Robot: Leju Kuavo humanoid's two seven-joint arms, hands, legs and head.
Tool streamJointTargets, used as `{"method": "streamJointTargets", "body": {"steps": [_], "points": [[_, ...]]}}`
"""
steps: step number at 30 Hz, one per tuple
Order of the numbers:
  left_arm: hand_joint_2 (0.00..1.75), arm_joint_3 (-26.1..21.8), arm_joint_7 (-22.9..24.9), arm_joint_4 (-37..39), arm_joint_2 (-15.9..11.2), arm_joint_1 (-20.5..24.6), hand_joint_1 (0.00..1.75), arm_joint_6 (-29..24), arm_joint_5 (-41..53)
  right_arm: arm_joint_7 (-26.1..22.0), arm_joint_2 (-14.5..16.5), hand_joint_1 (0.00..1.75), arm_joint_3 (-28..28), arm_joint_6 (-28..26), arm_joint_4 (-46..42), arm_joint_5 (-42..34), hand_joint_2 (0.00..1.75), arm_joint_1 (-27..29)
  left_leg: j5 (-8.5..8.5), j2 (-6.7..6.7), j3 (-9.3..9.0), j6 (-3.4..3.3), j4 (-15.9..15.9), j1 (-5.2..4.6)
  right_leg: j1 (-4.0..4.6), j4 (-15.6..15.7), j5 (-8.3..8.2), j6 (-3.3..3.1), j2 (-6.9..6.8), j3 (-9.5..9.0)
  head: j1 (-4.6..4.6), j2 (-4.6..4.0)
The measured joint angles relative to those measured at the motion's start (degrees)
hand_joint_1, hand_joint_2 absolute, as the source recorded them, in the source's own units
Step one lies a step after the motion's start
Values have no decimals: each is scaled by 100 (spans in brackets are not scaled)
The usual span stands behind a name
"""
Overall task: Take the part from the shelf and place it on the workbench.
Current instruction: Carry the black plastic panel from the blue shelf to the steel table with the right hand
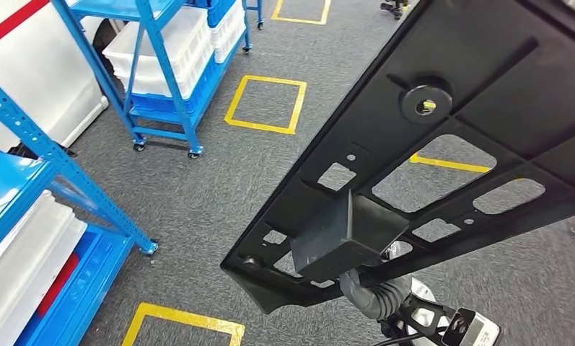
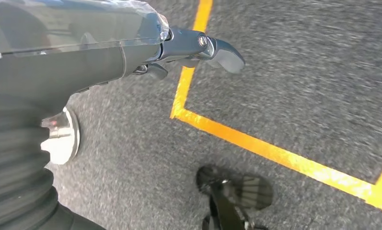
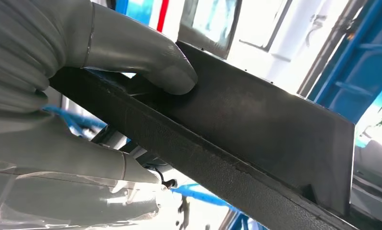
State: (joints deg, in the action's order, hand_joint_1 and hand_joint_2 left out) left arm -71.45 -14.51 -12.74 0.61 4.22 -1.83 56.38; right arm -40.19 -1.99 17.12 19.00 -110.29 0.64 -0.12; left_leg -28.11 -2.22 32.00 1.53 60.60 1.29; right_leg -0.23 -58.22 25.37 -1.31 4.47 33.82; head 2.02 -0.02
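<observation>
Head view, part: a large flat black panel, held up in the air over the grey floor, across the right half of the picture.
Head view, look: matte black, ribbed, with several cut-out windows, a round boss with a hole, and a boxy block standing off its lower end.
Head view, axis: long axis runs from the lower middle to the upper right; the narrower end points down and toward the robot.
Head view, hidden: upper right end cut off by the frame; the grip on it is covered by the panel.
Head view, surroundings: blue shelves with white crates at upper left, yellow floor squares.
Left wrist view, left hand: hangs over floor and yellow tape, nothing in it; whether the fingers are spread or curled I cannot tell.
Left wrist view, blur: floor smeared.
Right wrist view, right hand: clamps the panel's edge, thumb pressed on one face, fingers beneath.
Right wrist view, part: textured black surface, far end cut off.
</observation>
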Motion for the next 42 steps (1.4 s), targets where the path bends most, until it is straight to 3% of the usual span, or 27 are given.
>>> {"method": "streamJointTargets", "body": {"steps": [2,4,6,8,10,11,12,13,15,16,17,19,20,22,24,25,26,27,28,30,32,34,35,37,39,41,42], "points": [[175,0,32,0,0,12,0,6,1,1,0,175,-1,-5,0,24,175,13,28,-115,-100,-37,-236,-6,-3,-30,-11,76,102,49,-1,0],[175,0,72,0,0,29,0,13,-8,0,0,175,-1,-4,0,39,175,25,64,-19,-102,-111,-263,-18,-16,-28,-36,150,161,85,-1,0],[175,-5,113,0,3,51,0,25,-49,-2,0,175,-2,-3,0,61,175,25,104,91,-106,-203,-304,-14,-10,-216,92,199,-32,181,-2,0],[175,-32,148,0,10,50,0,46,-120,-2,0,175,-3,-3,0,100,175,24,116,213,-102,-259,-320,-31,-8,-845,443,232,-306,480,-2,0],[175,-86,163,0,22,32,0,73,-189,-1,0,175,-3,-3,4,159,175,36,109,347,-95,-274,-318,-57,-25,-1530,713,256,-388,814,-1,0],[175,-113,163,0,29,29,0,82,-214,-1,0,175,-3,-3,8,186,175,42,104,411,-94,-277,-317,-66,-31,-1638,705,257,-402,866,-1,0],[175,-137,163,0,38,32,0,87,-234,-1,0,175,-3,-3,11,207,175,46,99,469,-99,-275,-316,-73,-34,-1499,586,250,-422,789,-1,0],[175,-157,163,0,49,37,0,87,-256,-1,0,175,-3,-3,14,220,175,46,91,521,-109,-269,-316,-79,-31,-1157,399,231,-464,600,-1,0],[175,-187,163,0,75,44,0,79,-288,-1,0,175,5,-7,15,232,175,27,68,610,-135,-240,-314,-95,13,-341,120,160,-678,162,-1,0],[175,-207,163,0,87,45,0,74,-306,-1,-1,175,13,-9,16,232,175,9,57,648,-144,-214,-313,-100,45,-102,68,124,-752,37,-1,0],[175,-229,162,0,98,46,0,71,-320,-1,-1,175,22,-13,16,229,175,-8,48,686,-152,-185,-315,-103,75,1,69,94,-790,-8,-1,0],[175,-269,154,0,119,53,0,68,-340,-1,-2,175,37,-17,18,216,175,-34,31,775,-176,-124,-334,-104,84,36,48,50,-678,-10,-1,0],[175,-280,146,0,131,58,0,67,-344,-1,-2,175,47,-20,19,207,175,-43,-2,758,-186,-97,-313,-98,68,77,27,24,-625,-31,0,0],[175,-285,131,0,154,60,0,64,-342,-2,-2,175,80,-31,21,191,175,-81,-237,557,-64,-56,26,-82,26,158,-17,-42,-525,-81,1,1],[175,-290,127,0,164,37,0,61,-326,-2,-4,175,125,-58,24,184,175,-96,-620,321,289,-30,791,-62,22,169,-25,-77,-417,-89,1,1],[175,-292,129,0,164,19,0,61,-312,-2,-5,175,151,-78,22,189,175,-82,-741,281,463,-16,1136,-59,23,164,-22,-80,-349,-87,1,1],[175,-293,131,0,165,2,0,61,-291,-1,-8,175,174,-99,20,197,175,-59,-755,268,563,-4,1314,-56,23,157,-20,-78,-280,-88,1,0],[175,-293,132,0,165,-10,0,63,-269,-1,-11,175,195,-126,14,208,175,-34,-646,263,557,4,1260,-50,19,144,-15,-71,-208,-90,1,0],[175,-292,134,0,164,-17,0,68,-250,-1,-16,175,213,-157,4,220,175,-8,-439,241,443,9,980,-39,13,125,-5,-56,-138,-94,1,0],[175,-291,135,0,158,-23,0,83,-209,-1,-32,175,243,-244,-35,230,175,22,-47,29,102,11,176,-1,10,57,29,-7,-8,-77,1,0],[175,-290,133,-1,147,-27,0,99,-179,-1,-52,175,272,-320,-88,228,175,48,64,-165,-71,-17,-230,12,8,0,42,58,104,-19,2,0],[175,-288,128,-2,132,-26,0,109,-151,-1,-85,175,288,-372,-155,232,175,109,56,-126,-83,-85,-252,-2,-4,-1,20,131,204,26,2,0],[175,-286,124,-2,127,-24,0,111,-136,-2,-110,175,292,-397,-196,241,175,147,73,-69,-92,-127,-274,-2,-7,-18,31,161,171,38,1,0],[175,-283,103,-2,115,-27,0,109,-109,-2,-170,175,299,-439,-272,255,175,190,104,58,-109,-214,-325,6,-1,-296,215,205,-79,171,0,0],[175,-282,73,-2,102,-56,0,107,-84,-3,-237,175,308,-473,-331,239,175,215,104,203,-112,-262,-337,-19,-10,-1015,584,236,-337,522,-1,0],[175,-281,46,-2,87,-84,0,108,-61,-3,-310,175,313,-499,-361,205,175,249,91,349,-113,-273,-335,-44,-37,-1630,778,261,-393,839,-1,0],[175,-280,36,-2,80,-86,0,109,-52,-3,-345,175,313,-503,-369,188,175,264,82,414,-118,-272,-334,-51,-46,-1643,713,264,-409,849,-1,0]]}}
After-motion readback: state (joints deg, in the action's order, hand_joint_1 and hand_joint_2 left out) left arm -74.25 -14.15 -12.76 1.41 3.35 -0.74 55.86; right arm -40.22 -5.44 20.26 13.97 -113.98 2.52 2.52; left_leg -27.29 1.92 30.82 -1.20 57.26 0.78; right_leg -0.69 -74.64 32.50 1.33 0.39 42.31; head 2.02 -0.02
